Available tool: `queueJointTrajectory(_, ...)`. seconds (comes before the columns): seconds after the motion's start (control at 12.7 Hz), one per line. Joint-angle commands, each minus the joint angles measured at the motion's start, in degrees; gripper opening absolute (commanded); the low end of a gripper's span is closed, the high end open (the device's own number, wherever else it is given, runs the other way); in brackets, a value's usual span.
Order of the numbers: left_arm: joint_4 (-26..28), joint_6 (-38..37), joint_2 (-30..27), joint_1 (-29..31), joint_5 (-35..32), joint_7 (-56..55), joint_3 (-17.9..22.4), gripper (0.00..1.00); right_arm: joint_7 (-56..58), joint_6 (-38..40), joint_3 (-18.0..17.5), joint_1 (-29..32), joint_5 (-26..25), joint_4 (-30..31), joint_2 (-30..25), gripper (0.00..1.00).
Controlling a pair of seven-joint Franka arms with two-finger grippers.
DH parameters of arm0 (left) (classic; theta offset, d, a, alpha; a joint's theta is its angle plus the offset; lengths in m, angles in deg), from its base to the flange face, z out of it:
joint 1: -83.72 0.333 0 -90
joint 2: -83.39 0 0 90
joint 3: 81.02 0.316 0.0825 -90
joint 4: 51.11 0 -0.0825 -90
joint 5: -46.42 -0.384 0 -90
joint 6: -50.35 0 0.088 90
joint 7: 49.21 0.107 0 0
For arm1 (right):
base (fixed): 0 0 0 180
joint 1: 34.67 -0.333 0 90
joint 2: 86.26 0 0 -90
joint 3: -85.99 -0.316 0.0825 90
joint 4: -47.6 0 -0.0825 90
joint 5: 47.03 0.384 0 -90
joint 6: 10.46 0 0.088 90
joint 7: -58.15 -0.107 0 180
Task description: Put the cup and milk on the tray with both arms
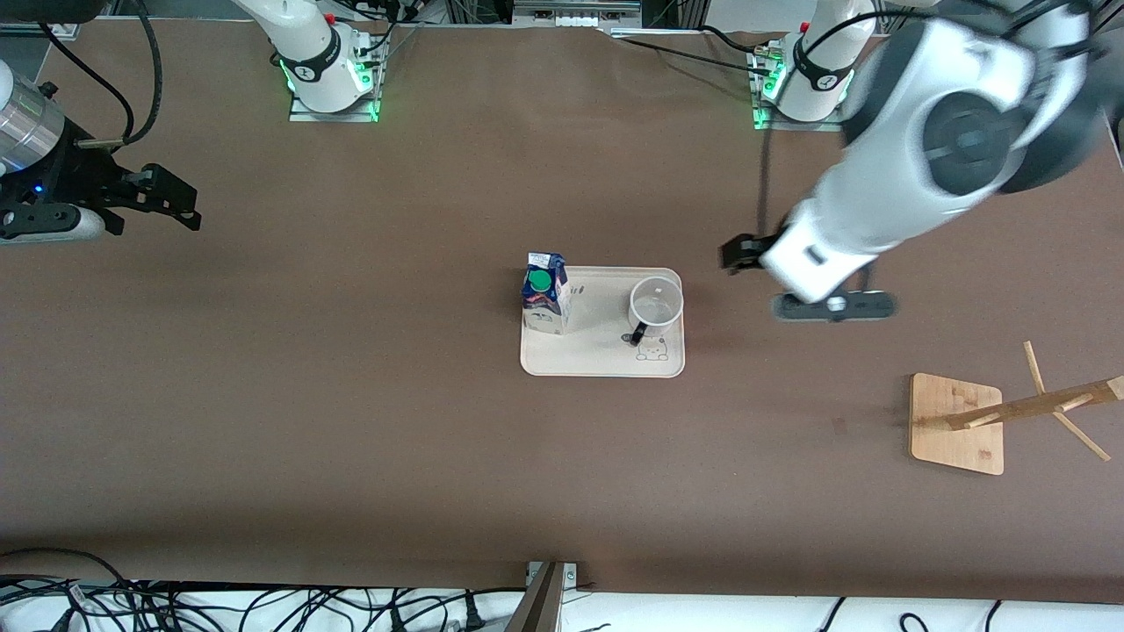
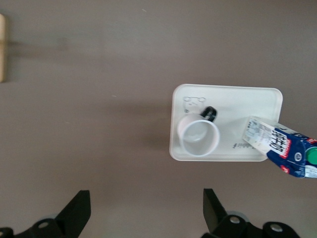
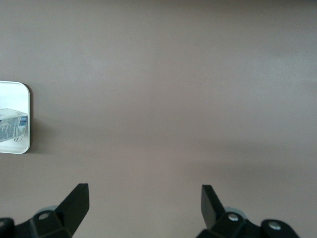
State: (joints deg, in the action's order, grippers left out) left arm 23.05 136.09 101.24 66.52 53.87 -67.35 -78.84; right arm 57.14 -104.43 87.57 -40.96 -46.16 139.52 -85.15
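Note:
The cream-white tray (image 1: 597,351) lies at the table's middle. The blue and white milk carton (image 1: 546,294) with a green cap stands on the tray's end toward the right arm. The white cup (image 1: 656,303) with a black handle stands upright on the end toward the left arm. My left gripper (image 1: 834,307) is open and empty above bare table, beside the tray toward the left arm's end. Its wrist view shows the tray (image 2: 237,99), cup (image 2: 198,136) and milk (image 2: 282,148) past the open gripper (image 2: 146,208). My right gripper (image 1: 180,206) is open and empty over the right arm's end; its wrist view shows the open gripper (image 3: 144,203) and the tray's edge (image 3: 25,99).
A bamboo square base with a pegged pole (image 1: 957,421) stands toward the left arm's end, nearer the front camera than the tray; its edge shows in the left wrist view (image 2: 2,47). Cables run along the table's front edge.

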Motion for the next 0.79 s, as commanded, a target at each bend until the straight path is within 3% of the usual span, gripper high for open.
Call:
queueJointTrajectory(0.0,4.49,0.04,-6.41,8.21,-4.77,10.2,-0.86,1.0,-0.05,0.28,-0.18,0.14,-0.95,-1.22,0.56,1.0)
queueJointTrajectory(0.16,6.07,2.4,-7.91,11.91,-8.49,13.3,-0.6,1.0,-0.05,0.28,-0.18,0.05,-0.95,-1.13,0.56,1.0)
queueJointTrajectory(0.39,16.08,6.19,-13.44,12.71,-7.89,13.57,1.68,1.0,-0.05,-0.34,-0.18,0.05,-0.87,-1.13,0.47,1.0)
queueJointTrajectory(0.71,14.44,5.67,-12.14,12.89,-7.71,14.19,1.24,1.0,-0.14,-0.34,-0.18,0.05,-0.25,-1.22,0.47,1.0)
